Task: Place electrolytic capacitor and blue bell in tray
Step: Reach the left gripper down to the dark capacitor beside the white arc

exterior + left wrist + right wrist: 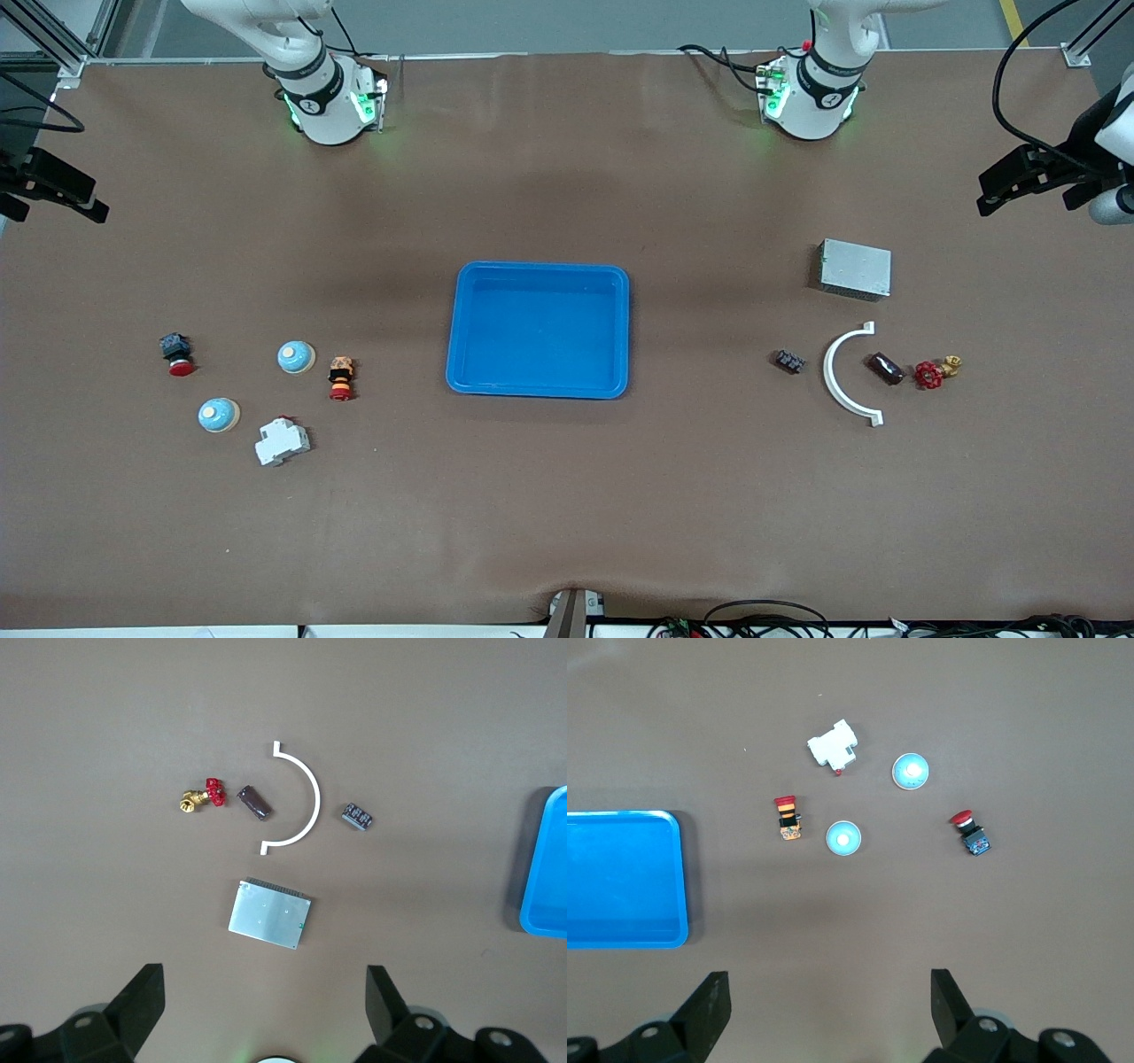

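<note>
The blue tray (539, 330) lies at the table's middle with nothing in it. The dark maroon electrolytic capacitor (885, 368) lies toward the left arm's end, inside a white arc; it also shows in the left wrist view (253, 803). Two blue bells (296, 356) (218, 414) sit toward the right arm's end and also show in the right wrist view (842, 838) (910, 772). My left gripper (985, 195) (264, 992) is open and empty, high over its end of the table. My right gripper (96, 202) (830, 997) is open and empty, high over its own end.
A white arc (846, 374), a red valve wheel (929, 375), a small black block (789, 361) and a grey metal box (854, 268) surround the capacitor. A white breaker (282, 440), an orange-and-red button (341, 377) and a red-capped switch (178, 354) lie near the bells.
</note>
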You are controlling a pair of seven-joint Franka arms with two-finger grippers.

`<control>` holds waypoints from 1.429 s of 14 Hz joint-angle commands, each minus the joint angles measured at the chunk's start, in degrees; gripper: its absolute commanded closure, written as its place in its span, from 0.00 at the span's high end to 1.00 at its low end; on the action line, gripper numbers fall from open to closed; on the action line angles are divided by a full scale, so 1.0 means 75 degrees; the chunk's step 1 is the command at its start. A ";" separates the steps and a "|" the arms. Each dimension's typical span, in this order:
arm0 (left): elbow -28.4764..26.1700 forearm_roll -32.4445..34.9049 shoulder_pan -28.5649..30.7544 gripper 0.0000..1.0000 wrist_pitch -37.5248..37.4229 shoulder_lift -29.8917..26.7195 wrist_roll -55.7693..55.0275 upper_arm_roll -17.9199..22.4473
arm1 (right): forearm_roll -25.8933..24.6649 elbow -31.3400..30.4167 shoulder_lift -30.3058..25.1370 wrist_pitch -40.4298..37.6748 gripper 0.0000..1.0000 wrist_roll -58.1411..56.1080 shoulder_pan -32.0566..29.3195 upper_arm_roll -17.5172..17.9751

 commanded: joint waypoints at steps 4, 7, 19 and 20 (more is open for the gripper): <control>0.0139 0.0152 0.0198 1.00 -0.0150 0.0053 0.0101 -0.0010 | 0.0107 -0.0068 -0.0090 -0.0045 1.00 0.0072 -0.0060 0.0039; 0.0092 0.0328 0.0362 1.00 -0.0138 0.0439 0.0148 -0.0010 | 0.0061 -0.0068 -0.0090 -0.0033 1.00 -0.0045 -0.0060 0.0039; -0.2331 -0.0375 0.0269 1.00 0.2297 0.0921 -0.3317 -0.0373 | 0.0049 -0.0091 -0.0113 0.0026 1.00 -0.0198 -0.0071 0.0039; -0.2508 -0.0375 0.0269 1.00 0.2508 0.0990 -0.3889 -0.0373 | 0.0049 -0.0091 -0.0113 0.0014 1.00 -0.0198 -0.0071 0.0039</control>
